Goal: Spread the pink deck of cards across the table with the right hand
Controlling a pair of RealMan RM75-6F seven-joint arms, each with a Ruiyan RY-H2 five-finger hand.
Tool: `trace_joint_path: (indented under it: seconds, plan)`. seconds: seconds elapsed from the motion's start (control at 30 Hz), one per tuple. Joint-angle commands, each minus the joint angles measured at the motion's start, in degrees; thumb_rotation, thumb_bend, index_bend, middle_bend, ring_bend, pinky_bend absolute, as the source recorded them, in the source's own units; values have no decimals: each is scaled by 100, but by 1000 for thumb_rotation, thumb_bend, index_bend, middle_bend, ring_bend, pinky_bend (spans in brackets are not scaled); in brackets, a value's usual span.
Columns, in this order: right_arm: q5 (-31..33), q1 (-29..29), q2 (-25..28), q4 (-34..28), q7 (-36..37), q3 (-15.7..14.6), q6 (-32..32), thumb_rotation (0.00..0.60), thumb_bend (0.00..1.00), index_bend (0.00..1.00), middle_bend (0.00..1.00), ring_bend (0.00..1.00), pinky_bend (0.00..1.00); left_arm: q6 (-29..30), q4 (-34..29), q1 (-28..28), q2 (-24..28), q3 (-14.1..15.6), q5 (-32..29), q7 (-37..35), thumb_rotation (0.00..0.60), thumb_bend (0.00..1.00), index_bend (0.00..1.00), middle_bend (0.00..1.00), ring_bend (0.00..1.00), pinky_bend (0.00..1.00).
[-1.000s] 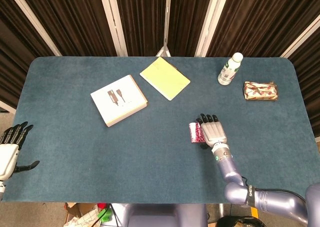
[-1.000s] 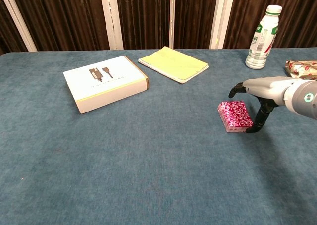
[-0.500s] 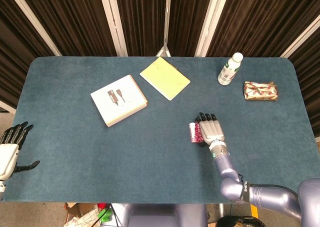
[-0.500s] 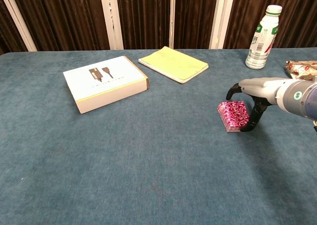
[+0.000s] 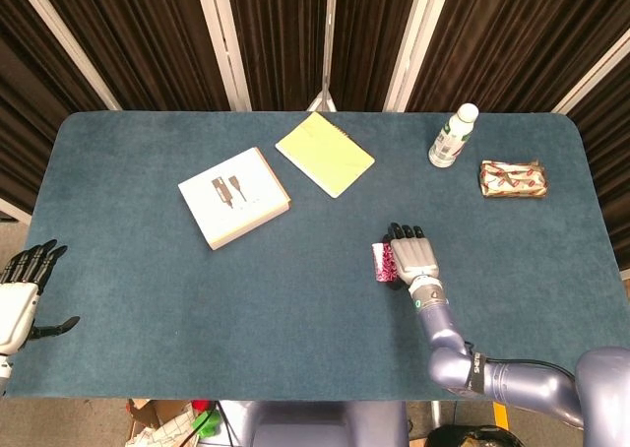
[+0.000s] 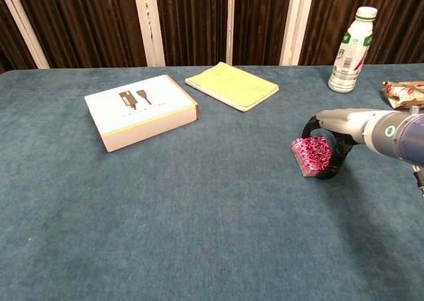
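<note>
Right hand [image 6: 331, 138] has its dark fingers curled round the pink patterned card deck [image 6: 311, 154], gripping it. Looks like the grab step; next comes a flat sideways sweep.

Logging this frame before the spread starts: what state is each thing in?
Pink deck: stacked, unspread, lying flat on the table.
Right hand: fingers curled around the deck's right edge.
Left hand: open, off the table.
Bottle: upright, capped.
Yellow notebook: closed, flat.
White box: closed, flat.
</note>
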Motion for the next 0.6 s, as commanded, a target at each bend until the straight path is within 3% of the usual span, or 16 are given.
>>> trace_joint_path:
  seconds: [0.03,0.23,0.6]
  plan:
    - [-2,15,-30,40,47,-4,4,600,237,306,84,0,0,-5,-11,-2,6,0,-7,0,600,0,0,0,0,0]
    - [-162,-22,-75,101,279,16,64,600,402,473,150,0,0,-8,-17,-4,7,-1,-18,0,600,0,0,0,0,0]
    - [-599,-245,356,-375,590,-63,330,600,419,534,163,0,0,-4,-43,2,4,-4,-46,-6,600,0,0,0,0,0]
